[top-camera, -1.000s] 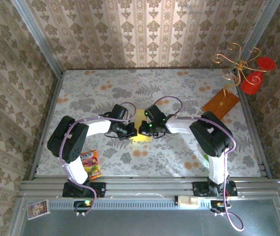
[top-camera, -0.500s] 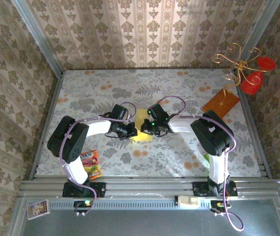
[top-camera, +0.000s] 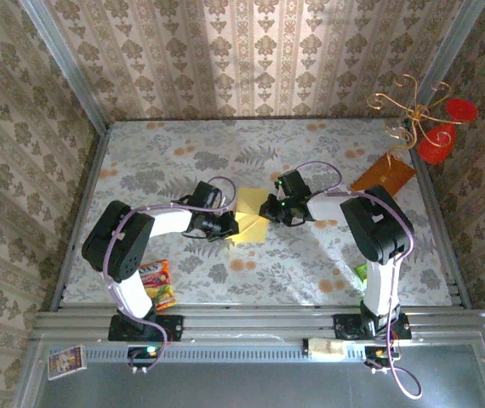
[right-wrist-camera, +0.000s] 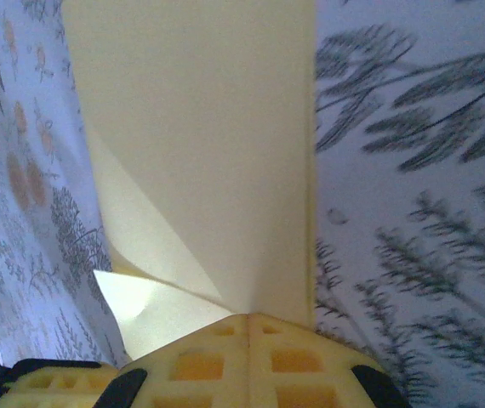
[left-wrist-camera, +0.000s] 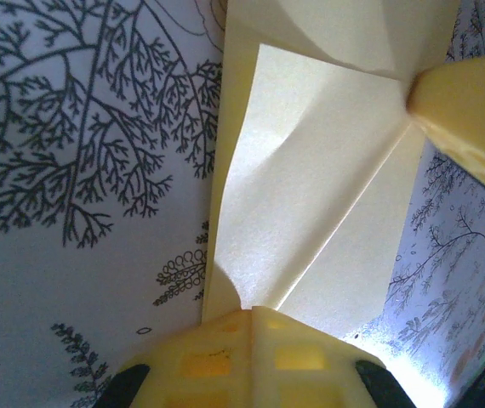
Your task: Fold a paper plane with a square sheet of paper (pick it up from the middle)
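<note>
Thin pale-yellow square sheet of paper [top-camera: 249,225], part-folded, lies mid floral-print table [top-camera: 310,263] between the arms. Left gripper [left-wrist-camera: 251,316] and right gripper [right-wrist-camera: 248,319] both closed, the left nipping the paper, the right pressing along the fold. Risk: uneven pull tears the sheet or skews the crease.

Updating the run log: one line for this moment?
phase: folding; left claw: shut on square sheet of paper; right claw: shut, empty, pressing the crease on same sheet; sheet: partly folded

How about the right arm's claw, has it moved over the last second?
Yes. The right gripper has slid rightward and slightly toward the back wall, nearer the orange-brown board, shut and empty, sliding over the sheet of paper.
</note>
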